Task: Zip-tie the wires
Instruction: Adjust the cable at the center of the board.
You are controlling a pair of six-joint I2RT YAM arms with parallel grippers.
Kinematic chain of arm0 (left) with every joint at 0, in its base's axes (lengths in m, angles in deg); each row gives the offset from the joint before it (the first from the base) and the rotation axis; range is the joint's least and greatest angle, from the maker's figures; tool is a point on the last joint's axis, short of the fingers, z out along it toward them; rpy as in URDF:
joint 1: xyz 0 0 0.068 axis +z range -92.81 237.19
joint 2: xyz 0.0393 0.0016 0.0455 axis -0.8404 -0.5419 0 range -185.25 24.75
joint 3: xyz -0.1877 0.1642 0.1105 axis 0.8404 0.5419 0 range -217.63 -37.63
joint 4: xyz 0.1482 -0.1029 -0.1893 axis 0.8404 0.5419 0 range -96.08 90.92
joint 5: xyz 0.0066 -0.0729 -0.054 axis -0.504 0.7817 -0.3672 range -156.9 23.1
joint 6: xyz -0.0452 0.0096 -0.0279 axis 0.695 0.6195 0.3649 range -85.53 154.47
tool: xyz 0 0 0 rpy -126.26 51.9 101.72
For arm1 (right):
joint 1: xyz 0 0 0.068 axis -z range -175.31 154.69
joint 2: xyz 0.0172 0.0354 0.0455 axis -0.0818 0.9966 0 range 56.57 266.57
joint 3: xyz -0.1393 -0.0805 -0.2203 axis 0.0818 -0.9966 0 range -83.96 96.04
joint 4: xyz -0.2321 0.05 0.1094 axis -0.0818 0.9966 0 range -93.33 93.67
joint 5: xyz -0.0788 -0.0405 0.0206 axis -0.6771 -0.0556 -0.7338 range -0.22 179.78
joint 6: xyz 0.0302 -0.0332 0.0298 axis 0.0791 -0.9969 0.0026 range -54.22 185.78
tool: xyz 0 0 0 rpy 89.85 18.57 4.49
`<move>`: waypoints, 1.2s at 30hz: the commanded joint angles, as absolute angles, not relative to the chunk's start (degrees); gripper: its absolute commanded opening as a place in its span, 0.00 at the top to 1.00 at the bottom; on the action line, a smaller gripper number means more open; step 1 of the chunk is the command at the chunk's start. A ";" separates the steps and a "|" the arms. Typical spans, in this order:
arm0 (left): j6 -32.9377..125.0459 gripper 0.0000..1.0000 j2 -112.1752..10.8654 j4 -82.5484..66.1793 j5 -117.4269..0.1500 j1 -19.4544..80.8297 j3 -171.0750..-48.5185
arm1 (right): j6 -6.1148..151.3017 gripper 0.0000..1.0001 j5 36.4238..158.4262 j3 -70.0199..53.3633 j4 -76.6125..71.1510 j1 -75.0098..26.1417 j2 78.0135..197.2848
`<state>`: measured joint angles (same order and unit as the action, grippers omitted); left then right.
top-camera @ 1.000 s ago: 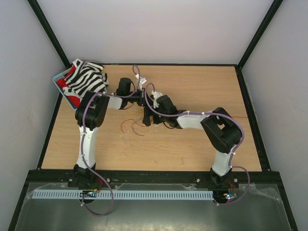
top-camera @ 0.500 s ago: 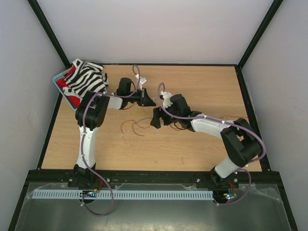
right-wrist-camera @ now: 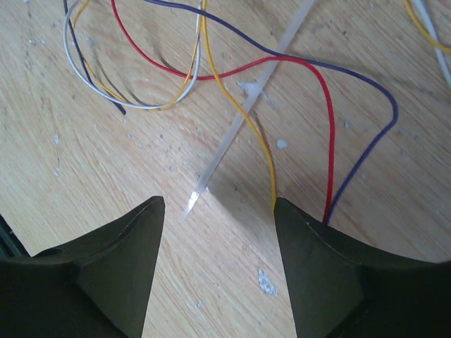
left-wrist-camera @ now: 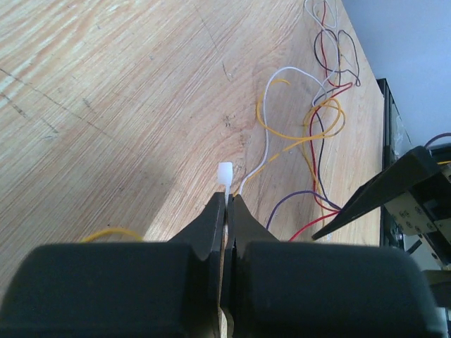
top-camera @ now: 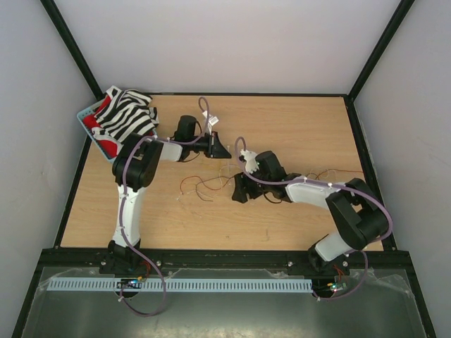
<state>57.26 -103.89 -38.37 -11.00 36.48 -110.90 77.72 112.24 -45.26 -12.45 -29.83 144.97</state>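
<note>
**Left clamped on tie head, right open at a strip tip**

My left pincer [left-wrist-camera: 225, 201] is clenched on the zip tie [left-wrist-camera: 225, 172]. The small white head pokes out just past my fingertips, on the far side of the wires [right-wrist-camera: 328, 155]. The wires lie loose and curly on the table [top-camera: 296, 127].

My right pincer [right-wrist-camera: 218, 204] is released, jaws well apart, nothing in them. It hangs over the near-right edge of the wires. A translucent strip [right-wrist-camera: 243, 116] slants across the wires to a pointed tip that ends between my two jaws and touches neither. There is a shadow beside it, so I judge the tip sits lifted off the wood.

Handling, my guess:
- The tie looks feather-light, smooth and springy, and is probably slippery, so it may flick away if nudged.
- The best hold is on the flat faces just behind the tip, clear of the yellow and red strands crossing it.
- The wires look thin, limp and weightless. They are likely to snag a finger and drag along.

Hard to make out:
- I can't tell whether the strip is the tail of the tie my left holds. It probably is, but its upper end is cut off at the frame edge.
- My left fingers hide everything behind the head.
- It is partly unclear which strands go over the strip and which go under.
- From above the tie shows only faintly, and my right fingertips are tucked under the wrist.
</note>
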 commanded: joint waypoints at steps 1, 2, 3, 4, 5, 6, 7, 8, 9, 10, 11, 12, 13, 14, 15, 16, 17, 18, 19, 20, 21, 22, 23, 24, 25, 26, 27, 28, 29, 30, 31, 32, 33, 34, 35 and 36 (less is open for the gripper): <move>57.04 1.00 -102.69 -39.83 -8.54 36.09 -110.29 | 73.43 0.27 108.90 -48.18 -14.31 -30.02 137.92; 57.05 1.00 -102.69 -39.83 -8.28 36.09 -110.35 | 72.74 0.26 107.84 -49.45 -15.80 -30.02 135.49; 57.05 1.00 -102.73 -39.83 -7.90 36.09 -110.46 | 71.93 0.25 107.21 -50.74 -17.50 -30.05 133.01; 57.01 1.00 -102.71 -39.82 -7.37 36.09 -110.63 | 71.50 0.20 106.84 -52.15 -19.71 -30.03 130.55; 57.07 1.00 -102.81 -39.84 -6.61 36.09 -110.78 | 71.26 0.17 106.31 -53.63 -22.05 -30.02 128.11; 57.14 1.00 -102.78 -39.83 -6.05 36.09 -110.90 | 70.96 0.15 105.93 -54.84 -24.01 -30.02 126.01; 57.29 1.00 -102.82 -39.78 -5.47 36.09 -110.97 | 70.59 0.11 105.94 -55.96 -26.43 -30.02 124.25; 57.41 1.00 -102.88 -39.85 -4.98 36.09 -111.05 | 69.70 0.07 106.18 -56.81 -27.60 -30.02 123.04; 57.56 1.00 -102.87 -39.84 -4.46 36.09 -111.10 | 68.85 0.06 106.43 -57.26 -27.89 -30.08 122.30; 57.66 1.00 -102.95 -39.83 -4.08 36.09 -111.10 | 68.11 0.06 106.49 -57.48 -27.59 -30.03 121.89; 57.75 1.00 -102.95 -39.83 -3.84 36.09 -111.04 | 67.45 0.06 106.35 -57.42 -26.89 -30.04 121.77; 57.85 1.00 -102.95 -39.84 -3.80 36.09 -110.95 | 67.09 0.06 106.43 -57.35 -25.99 -30.03 121.78; 57.86 1.00 -102.96 -39.83 -3.79 36.05 -110.87 | 67.19 0.08 106.51 -57.33 -25.35 -30.07 121.94; 57.91 1.00 -103.00 -39.83 -3.84 36.01 -110.80 | 68.07 0.11 106.79 -57.15 -24.78 -30.03 122.42; 57.93 1.00 -102.98 -39.83 -3.94 36.01 -110.76 | 69.54 0.13 107.64 -56.66 -23.60 -30.04 123.05; 57.94 1.00 -102.96 -39.83 -4.09 36.01 -110.75 | 71.24 0.15 109.66 -55.89 -22.75 -30.09 124.02; 57.94 1.00 -102.99 -39.85 -4.20 36.01 -110.68 | 73.22 0.16 111.92 -55.29 -22.26 -30.31 125.16; 57.88 1.00 -102.96 -39.83 -4.30 36.01 -110.71 | 75.14 0.16 114.36 -54.70 -22.07 -30.71 126.44; 57.97 1.00 -102.95 -39.83 -4.32 36.01 -110.75 | 76.51 0.16 116.23 -54.16 -22.06 -31.75 127.75; 58.03 1.00 -103.00 -39.83 -4.32 36.01 -110.75 | 77.26 0.16 116.50 -53.66 -21.75 -33.39 129.09; 58.04 1.00 -102.89 -39.83 -4.40 36.01 -110.69 | 77.63 0.15 116.27 -53.01 -21.36 -35.10 130.35; 58.03 1.00 -102.82 -39.83 -4.53 36.01 -110.62 | 78.02 0.14 116.24 -52.36 -21.27 -36.79 131.91; 58.06 1.00 -102.77 -39.82 -4.58 36.01 -110.58 | 78.97 0.14 116.16 -51.54 -21.26 -38.05 133.56; 58.10 1.00 -102.66 -39.83 -4.65 36.01 -110.51 | 79.75 0.13 116.06 -50.89 -21.44 -38.90 135.12; 58.17 1.00 -102.62 -39.83 -4.67 36.01 -110.49 | 80.31 0.13 115.77 -50.28 -21.51 -39.55 136.77; 58.20 1.00 -102.54 -39.82 -4.74 36.01 -110.42 | 80.77 0.12 115.00 -49.76 -21.52 -39.94 138.14; 58.14 1.00 -102.44 -39.83 -4.82 36.01 -110.33 | 81.13 0.12 114.26 -49.34 -21.90 -40.29 139.37; 58.12 1.00 -102.35 -39.83 -4.85 36.01 -110.27 | 81.50 0.12 113.81 -49.03 -22.18 -40.54 140.47; 58.15 1.00 -102.35 -39.83 -4.89 36.01 -110.25 | 81.76 0.12 113.65 -48.65 -22.53 -40.63 141.42; 58.15 1.00 -102.36 -39.84 -4.93 36.01 -110.23 | 81.96 0.12 113.53 -48.25 -22.90 -40.82 142.37; 58.16 1.00 -102.34 -39.81 -4.94 36.01 -110.28 | 82.03 0.12 113.49 -47.79 -23.23 -40.98 143.22; 58.23 1.00 -102.35 -39.81 -4.94 36.01 -110.31 | 82.04 0.12 113.20 -47.24 -23.19 -41.15 144.16; 58.29 1.00 -102.36 -39.83 -5.00 36.01 -110.29 | 82.04 0.11 112.86 -46.80 -23.19 -41.24 145.07; 58.31 1.00 -102.41 -39.83 -5.02 36.01 -110.31 | 81.90 0.11 112.67 -46.32 -23.27 -41.27 146.01; 58.33 1.00 -102.39 -39.83 -5.02 36.01 -110.27 | 81.80 0.11 112.54 -45.79 -23.40 -41.34 147.01; 58.37 1.00 -102.41 -39.78 -5.07 36.01 -110.23 | 81.70 0.11 112.55 -45.34 -23.65 -41.42 147.88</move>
